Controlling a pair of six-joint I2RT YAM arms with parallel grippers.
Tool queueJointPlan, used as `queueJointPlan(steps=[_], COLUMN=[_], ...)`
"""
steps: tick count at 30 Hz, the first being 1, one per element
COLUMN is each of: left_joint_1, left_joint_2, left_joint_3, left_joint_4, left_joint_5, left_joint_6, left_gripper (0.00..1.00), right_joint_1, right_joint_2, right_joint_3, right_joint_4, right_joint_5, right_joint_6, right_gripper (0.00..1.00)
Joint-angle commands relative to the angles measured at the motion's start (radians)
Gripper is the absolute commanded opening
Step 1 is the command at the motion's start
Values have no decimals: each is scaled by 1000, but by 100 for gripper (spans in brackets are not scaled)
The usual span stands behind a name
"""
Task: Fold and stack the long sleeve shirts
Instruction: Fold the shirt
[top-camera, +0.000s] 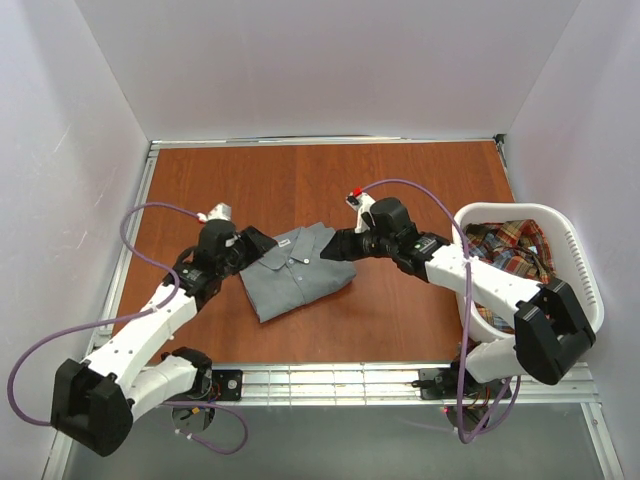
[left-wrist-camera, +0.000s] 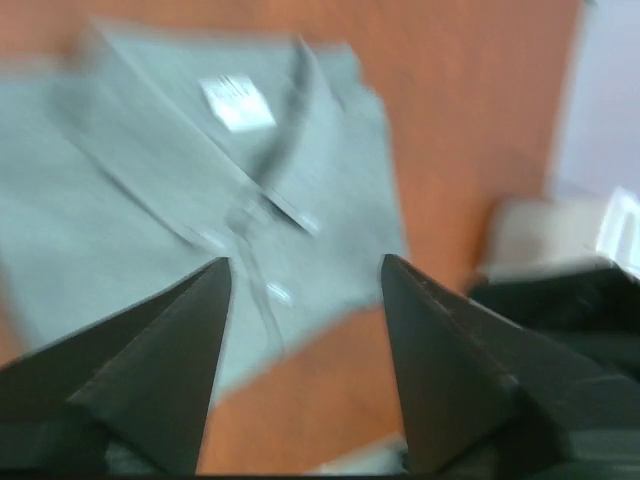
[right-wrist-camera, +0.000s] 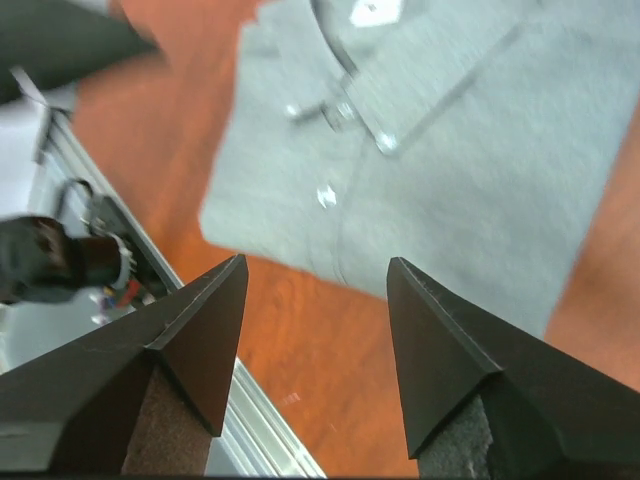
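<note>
Grey shirt (top-camera: 298, 270) lies folded mid desk (top-camera: 400, 190), your left fingers (left-wrist-camera: 170, 380) and right fingers (right-wrist-camera: 190, 350) wide and empty beside it; fold looks done, next you straighten the grey shirt's edges.

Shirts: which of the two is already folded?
The grey shirt: it lies folded flat on the table between the arms. The plaid shirt sits crumpled in the basket.
</note>
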Motion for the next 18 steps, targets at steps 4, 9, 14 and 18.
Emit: queueJointPlan(steps=[4, 9, 14, 18], left_joint_1=[-95, -31, 109, 159], left_joint_2=[50, -34, -120, -48], left_joint_3=[-224, -444, -511, -459], left_joint_4=[126, 132, 91, 97], left_joint_5=[125, 97, 105, 96], left_joint_6=[-267, -407, -421, -361], left_gripper=[43, 39, 38, 38], right_joint_1=[-1, -1, 1, 13], right_joint_2=[132, 247, 290, 289], right_joint_3=[-48, -122, -179, -206], right_joint_4=[300, 346, 352, 352], right_joint_5=[-74, -59, -70, -70], right_joint_6=[141, 159, 187, 216], right_gripper=[48, 46, 45, 45])
